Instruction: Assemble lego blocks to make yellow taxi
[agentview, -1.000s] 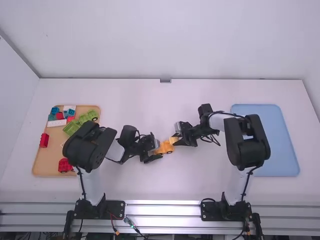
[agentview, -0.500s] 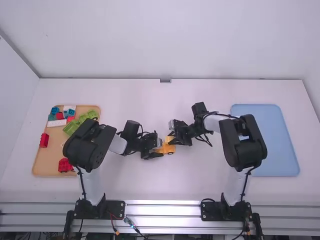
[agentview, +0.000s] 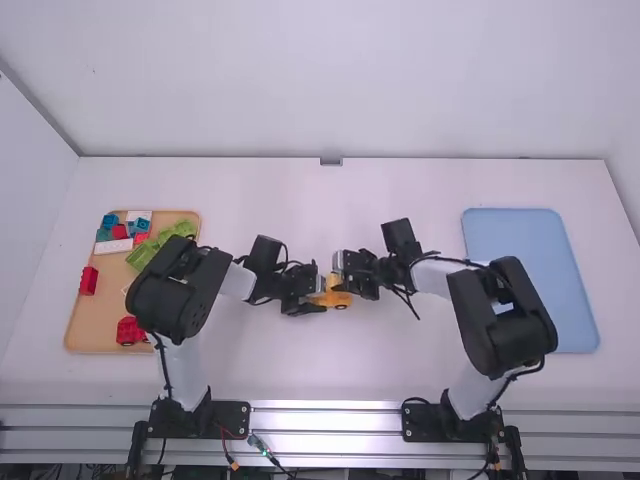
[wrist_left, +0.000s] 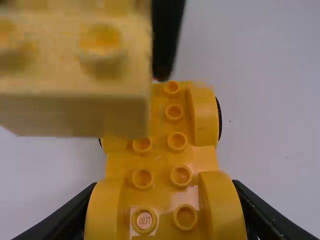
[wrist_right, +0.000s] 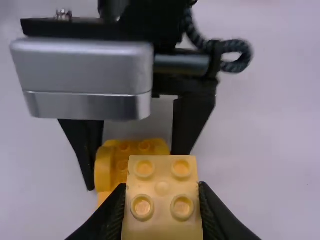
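A pale wall stands at twelve o'clock behind a white counter. Near the middle of that counter is the yellow chassis, a low car base with round studs along its top, curved arches over its sides and dark wheels showing beneath. The left pincer comes at it from nine o'clock and is clamped on it, one finger to each side, at a pair of arches. From three o'clock comes the right pincer, closed on a lighter yellow block with four studs facing up. That block is raised near the chassis; I cannot tell whether the two touch. The left arm runs in from its base at about eight o'clock, the right arm from its base at about five. Farther out at nine o'clock lies a tan tray. Inside it, a red block sits at the tray's own nine o'clock, green pieces at one, a white block among small blue and red ones toward eleven, and a red wheeled piece at six. At three o'clock on the counter rests a blue tray, partly behind the right arm.
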